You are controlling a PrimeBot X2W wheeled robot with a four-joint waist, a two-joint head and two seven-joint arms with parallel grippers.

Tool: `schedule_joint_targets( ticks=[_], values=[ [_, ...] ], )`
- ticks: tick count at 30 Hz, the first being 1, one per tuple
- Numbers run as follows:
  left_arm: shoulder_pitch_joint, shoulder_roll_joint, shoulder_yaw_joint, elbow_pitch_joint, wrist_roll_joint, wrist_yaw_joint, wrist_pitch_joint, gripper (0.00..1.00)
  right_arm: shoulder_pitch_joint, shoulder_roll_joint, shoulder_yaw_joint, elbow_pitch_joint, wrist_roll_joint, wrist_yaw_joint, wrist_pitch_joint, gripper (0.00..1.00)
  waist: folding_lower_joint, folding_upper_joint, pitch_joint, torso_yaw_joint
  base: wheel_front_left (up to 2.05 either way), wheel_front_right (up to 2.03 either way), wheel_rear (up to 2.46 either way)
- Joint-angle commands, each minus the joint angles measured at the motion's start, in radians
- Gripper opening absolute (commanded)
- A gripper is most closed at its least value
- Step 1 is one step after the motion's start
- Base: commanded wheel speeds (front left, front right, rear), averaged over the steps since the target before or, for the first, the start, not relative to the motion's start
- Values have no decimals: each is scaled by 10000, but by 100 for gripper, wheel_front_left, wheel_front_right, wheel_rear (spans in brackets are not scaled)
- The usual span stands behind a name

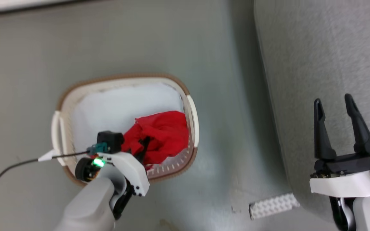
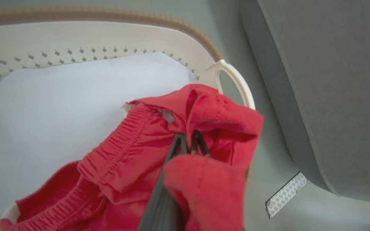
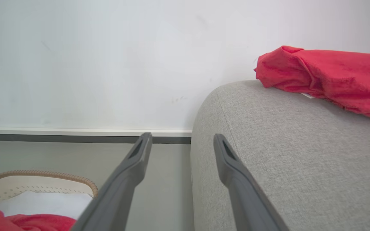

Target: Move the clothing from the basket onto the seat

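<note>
Where the head view looks down, the left gripper point(image 1: 147, 140) reaches into the basket point(image 1: 124, 78), its dark fingers sunk in the red clothing point(image 1: 164, 131) and closed on a fold of it. The clothing lies heaped around and beyond those jaws on the pale lining point(image 1: 117, 106), against the basket wall nearest the seat point(image 1: 326, 48). The right gripper point(image 1: 332, 101) hangs over the seat's edge, well apart from the basket, its jaws spread wide with nothing between them. A white patterned strip point(image 1: 273, 205) lies on the grey floor point(image 1: 27, 64) by the seat's base.

Left wrist view: the fingertips of the left gripper point(image 2: 188, 139) meet, pinching red fabric. A ribbed band of the clothing point(image 2: 124, 160) runs left of the jaws, and a fold drapes over the fingers nearer the wrist. Beyond the tips lie the lining point(image 2: 59, 102) and the perforated basket wall point(image 2: 108, 35). To the right stand a white handle point(image 2: 236, 80) and the seat point(image 2: 332, 80).

Right wrist view: the right gripper point(image 3: 182, 137) holds its jaws apart and empty. Its right finger overlaps the seat's rounded end point(image 3: 284, 144). Low and left of the left finger sits the basket point(image 3: 43, 184), with clothing point(image 3: 21, 222) inside. Above and right of the jaws, a second red garment point(image 3: 332, 77) lies on top of the seat, before a white wall point(image 3: 108, 64).
</note>
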Motion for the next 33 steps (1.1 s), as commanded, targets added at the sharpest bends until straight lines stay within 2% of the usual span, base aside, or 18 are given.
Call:
schedule_joint_targets(
  ticks=[1,8,12,17,21,29,33],
  values=[
    [329,145,-26,-233,-329,3,-153,0,210,-20,47,165,56,-22,-2,100,1,0,-1278,276,0,0,0],
    [1368,367,64,-1290,-899,3,-442,0,830,-19,156,721,163,-22,-2,100,1,0,-3458,480,0,0,0],
    [2062,551,332,-2170,-967,252,-506,0,1320,-19,382,1011,225,-22,-2,100,1,0,-4698,520,0,0,0],
    [3008,911,667,-3825,-859,939,-506,0,2013,-19,808,1366,39,-22,-2,100,1,0,-6043,577,0,0,0],
    [3693,1389,734,-5444,-714,1535,-391,0,2344,-22,1503,1519,-204,-22,-1,100,1,0,-6608,703,0,0,0],
    [4758,2437,978,-8477,-668,2644,366,0,2372,-22,2448,1603,-318,-22,-2,100,1,0,-7200,950,0,0,0],
    [5039,2735,1015,-9456,-625,2995,662,0,2109,-22,3036,1481,-482,-22,-2,100,1,0,-7262,1055,0,0,0]
  ],
)
